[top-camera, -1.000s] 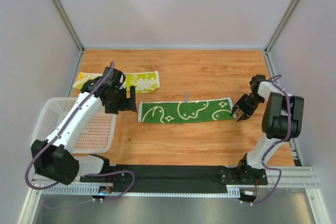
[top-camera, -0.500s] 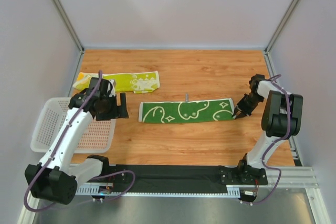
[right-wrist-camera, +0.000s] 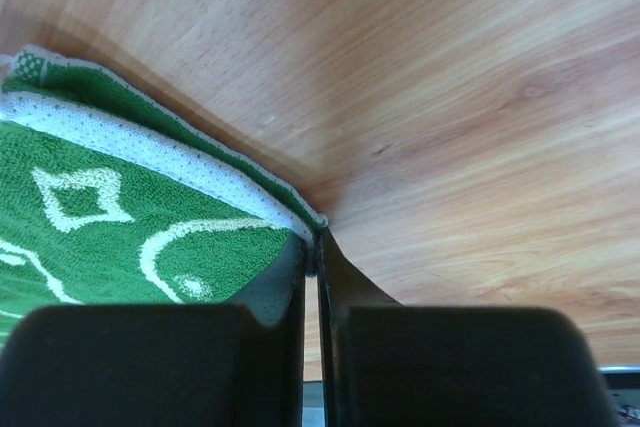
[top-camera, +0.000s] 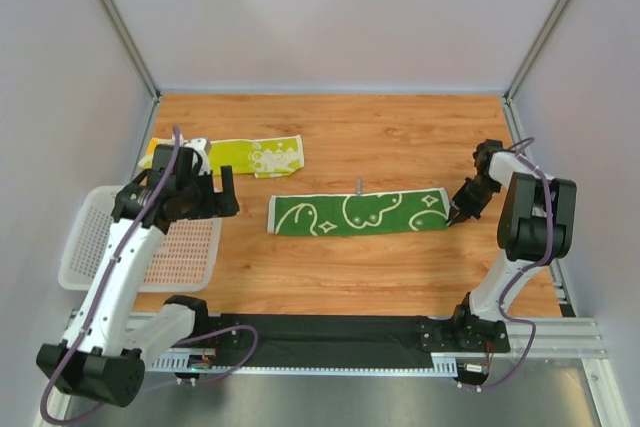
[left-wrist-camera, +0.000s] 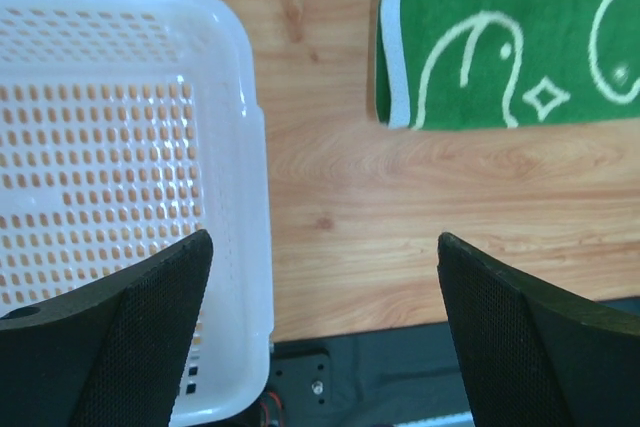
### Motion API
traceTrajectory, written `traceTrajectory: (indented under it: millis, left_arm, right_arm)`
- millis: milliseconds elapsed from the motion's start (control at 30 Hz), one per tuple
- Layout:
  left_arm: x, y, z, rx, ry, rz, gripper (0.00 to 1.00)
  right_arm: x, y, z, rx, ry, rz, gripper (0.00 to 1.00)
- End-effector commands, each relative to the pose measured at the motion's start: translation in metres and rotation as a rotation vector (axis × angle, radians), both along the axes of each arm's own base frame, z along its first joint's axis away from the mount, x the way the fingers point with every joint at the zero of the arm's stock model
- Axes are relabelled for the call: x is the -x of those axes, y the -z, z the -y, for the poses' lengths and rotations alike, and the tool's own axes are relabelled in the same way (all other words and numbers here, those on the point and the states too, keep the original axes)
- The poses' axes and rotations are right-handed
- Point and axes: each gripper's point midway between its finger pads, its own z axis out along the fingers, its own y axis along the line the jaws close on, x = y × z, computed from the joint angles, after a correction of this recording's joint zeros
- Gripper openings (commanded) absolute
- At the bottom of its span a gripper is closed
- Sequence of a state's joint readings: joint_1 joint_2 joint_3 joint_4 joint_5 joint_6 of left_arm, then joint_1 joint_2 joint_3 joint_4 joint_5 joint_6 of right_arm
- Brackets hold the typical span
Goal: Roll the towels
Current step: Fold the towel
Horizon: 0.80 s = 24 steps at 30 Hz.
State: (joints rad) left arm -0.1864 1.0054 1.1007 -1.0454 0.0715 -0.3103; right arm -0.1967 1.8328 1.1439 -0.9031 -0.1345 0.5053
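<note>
At lower left sits the basket. The left gripper hangs over its right rim, fingers spread wide, holding nothing. Mid-frame the green towel lies flat on the counter — the right gripper, pressed together, pinches its right corner. Farther back, upper left, lies the yellow towel, apart from the green one.

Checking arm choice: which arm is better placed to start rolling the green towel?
Right. The right gripper is shut on the green towel at its corner; the left gripper hangs open by the basket, clear of that towel.
</note>
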Motion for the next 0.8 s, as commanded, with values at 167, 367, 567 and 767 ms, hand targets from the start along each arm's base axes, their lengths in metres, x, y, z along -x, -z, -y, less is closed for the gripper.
traceTrajectory:
  millis: [167, 367, 567, 767]
  left_arm:
    - [-0.006, -0.012, -0.025, -0.089, -0.094, 0.114, 1.0]
    - [-0.006, -0.003, -0.023, -0.065, -0.099, 0.157, 1.0]
    - [-0.005, 0.007, -0.033, -0.101, -0.144, 0.175, 1.0]
    - [-0.002, 0.007, -0.05, -0.161, -0.22, 0.191, 1.0]
  right_arm:
    - [0.009, -0.037, 0.056, 0.312, -0.009, -0.002, 0.0]
    - [0.014, -0.063, 0.069, 0.389, 0.01, 0.003, 0.0]
    - [-0.003, -0.096, 0.055, 0.389, -0.015, 0.087, 0.0]
    - [-0.031, -0.127, 0.019, 0.402, -0.12, 0.183, 0.0]
